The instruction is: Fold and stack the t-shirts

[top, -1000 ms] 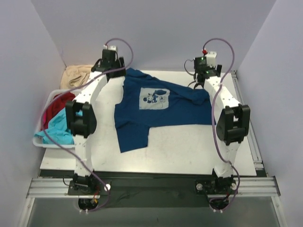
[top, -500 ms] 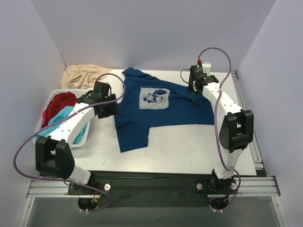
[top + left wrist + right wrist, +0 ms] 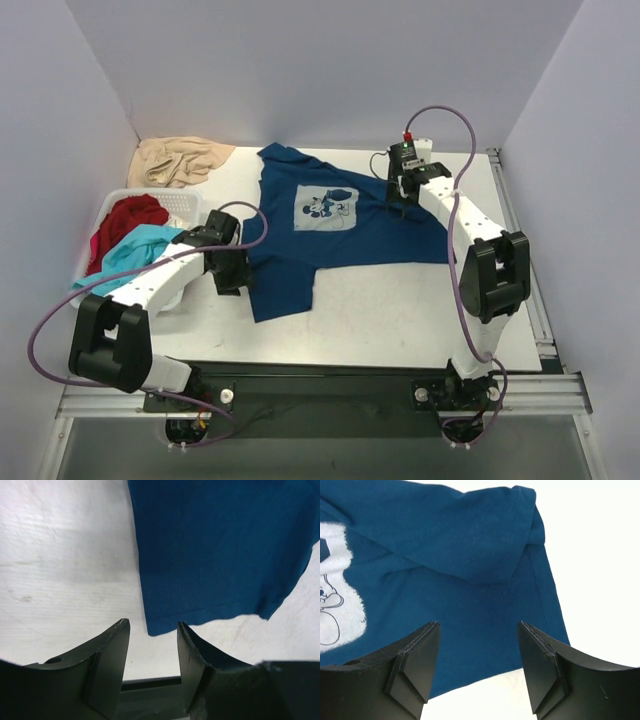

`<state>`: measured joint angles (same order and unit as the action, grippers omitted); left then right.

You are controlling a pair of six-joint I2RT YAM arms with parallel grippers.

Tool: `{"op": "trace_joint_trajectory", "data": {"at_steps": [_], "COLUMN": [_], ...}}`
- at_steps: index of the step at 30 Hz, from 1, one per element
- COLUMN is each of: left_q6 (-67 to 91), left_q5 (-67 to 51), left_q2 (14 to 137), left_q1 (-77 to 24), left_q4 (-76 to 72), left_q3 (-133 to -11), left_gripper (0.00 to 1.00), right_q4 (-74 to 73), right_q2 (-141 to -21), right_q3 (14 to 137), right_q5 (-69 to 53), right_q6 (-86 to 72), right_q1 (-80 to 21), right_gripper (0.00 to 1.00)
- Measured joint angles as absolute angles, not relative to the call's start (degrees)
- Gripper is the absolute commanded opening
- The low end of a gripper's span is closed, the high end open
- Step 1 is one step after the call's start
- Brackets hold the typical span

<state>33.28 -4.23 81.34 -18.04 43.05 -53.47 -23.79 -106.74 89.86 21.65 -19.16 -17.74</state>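
Note:
A navy t-shirt (image 3: 350, 225) with a pale cartoon print (image 3: 322, 208) lies spread on the white table. My left gripper (image 3: 236, 282) hovers low at the shirt's near-left hem corner (image 3: 152, 627). In the left wrist view that corner sits just ahead of the gap, and the gripper (image 3: 152, 630) is open with nothing between its fingers. My right gripper (image 3: 404, 192) hangs over the shirt's far-right part. In the right wrist view it (image 3: 477, 627) is open above flat navy cloth, with a folded-over edge (image 3: 485, 540) beyond. Red (image 3: 125, 218) and turquoise (image 3: 138, 250) t-shirts lie bunched in a basket.
The white basket (image 3: 190, 205) stands at the table's left edge. A beige cloth (image 3: 180, 160) lies crumpled at the back left corner. The table's dark front rail (image 3: 150, 685) shows just below my left fingers. Walls close in on both sides.
My left arm has swung from the back left down to the shirt's near-left corner, its jaws narrowing. My right gripper has shifted left over the shirt. The shirt has not moved.

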Motion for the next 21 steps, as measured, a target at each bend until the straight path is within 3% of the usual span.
{"op": "trace_joint_trajectory", "data": {"at_steps": [11,21], "left_q6": [37.4,38.6], "left_q5": [-5.0,-3.1], "left_q2": [77.5,84.6], "left_q1": [-23.0,-24.5], "left_q4": [42.9,38.4], "left_q3": [-44.7,-44.8], "left_gripper": [0.51,0.49], "right_q4": [-26.1,-27.7], "right_q2": [-106.8,-106.8], "right_q3": [89.8,89.9], "right_q5": [22.0,21.6], "right_q6": [-19.1,-19.1], "right_q1": [-18.5,-17.7], "right_gripper": [0.63,0.63]}}
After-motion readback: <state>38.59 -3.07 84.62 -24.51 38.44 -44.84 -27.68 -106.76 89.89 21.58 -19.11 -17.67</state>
